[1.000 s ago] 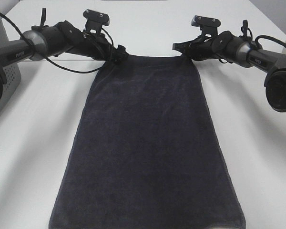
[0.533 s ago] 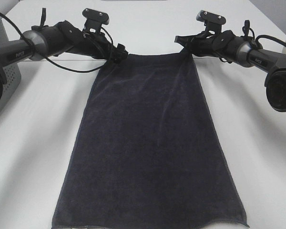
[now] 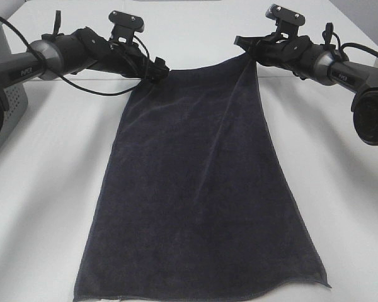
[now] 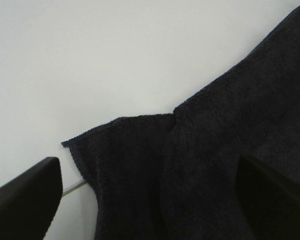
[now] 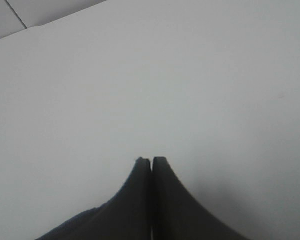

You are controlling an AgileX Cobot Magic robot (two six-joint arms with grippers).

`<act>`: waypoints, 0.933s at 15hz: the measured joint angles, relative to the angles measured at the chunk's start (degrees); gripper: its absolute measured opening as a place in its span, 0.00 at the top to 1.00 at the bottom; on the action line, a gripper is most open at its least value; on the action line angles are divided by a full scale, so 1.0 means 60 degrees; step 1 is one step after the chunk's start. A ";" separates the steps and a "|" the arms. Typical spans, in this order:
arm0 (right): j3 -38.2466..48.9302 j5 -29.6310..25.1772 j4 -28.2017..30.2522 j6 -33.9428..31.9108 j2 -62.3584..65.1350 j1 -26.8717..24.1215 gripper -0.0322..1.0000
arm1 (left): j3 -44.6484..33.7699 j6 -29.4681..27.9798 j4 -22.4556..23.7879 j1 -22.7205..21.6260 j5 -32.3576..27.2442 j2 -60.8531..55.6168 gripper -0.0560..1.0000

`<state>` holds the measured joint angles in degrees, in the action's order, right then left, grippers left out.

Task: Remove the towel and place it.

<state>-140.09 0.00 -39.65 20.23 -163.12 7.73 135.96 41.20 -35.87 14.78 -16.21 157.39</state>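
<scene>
I log: towel (image 3: pixel 195 189) spread on table (image 3: pixel 44 189) | left gripper (image 4: pixel 150 172) jaws released, straddling far corner | right gripper (image 5: pixel 151 162) clenched, grasping opposite corner, lifted.

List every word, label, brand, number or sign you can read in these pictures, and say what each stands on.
No text can be read with certainty.
Left arm: a small pale marking on the grey link, too blurred to read.
Right arm: a like marking, too blurred to read.
Towel: plain, no label or print shows.
Both wrist views: no text.
</scene>
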 joint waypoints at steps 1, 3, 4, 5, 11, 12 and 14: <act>0.0000 0.0057 -0.0019 0.0000 0.0000 0.0000 0.96 | 0.0000 0.0000 0.0000 0.0000 0.0048 0.0000 0.11; 0.0000 0.0000 -0.0048 0.0201 0.0000 0.0000 0.96 | 0.0000 0.0000 0.0000 0.0000 0.0105 0.0000 0.11; 0.0000 -0.0353 -0.0048 0.0573 0.0000 -0.0019 0.96 | 0.0000 0.0000 0.0000 0.0000 0.0153 0.0000 0.11; 0.0000 -0.0859 -0.0038 0.0964 0.0000 -0.0019 0.96 | 0.0000 0.0000 0.0000 0.0000 0.0172 0.0000 0.11; 0.0000 -0.2177 0.0372 0.1241 0.0124 -0.0267 0.37 | 0.0000 0.0000 0.0000 0.0000 0.0000 0.0000 0.11; 0.0000 -0.2426 0.0382 0.1241 0.0239 -0.0430 0.33 | 0.0000 0.0000 0.0000 0.0000 -0.0019 0.0000 0.11; 0.0000 -0.3247 0.0430 0.1241 0.0649 -0.0716 0.30 | 0.0000 0.0000 0.0000 0.0000 -0.0201 -0.0095 0.11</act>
<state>-140.09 -19.48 -37.07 27.67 -159.22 3.44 135.96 41.20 -35.87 14.78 -17.42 156.82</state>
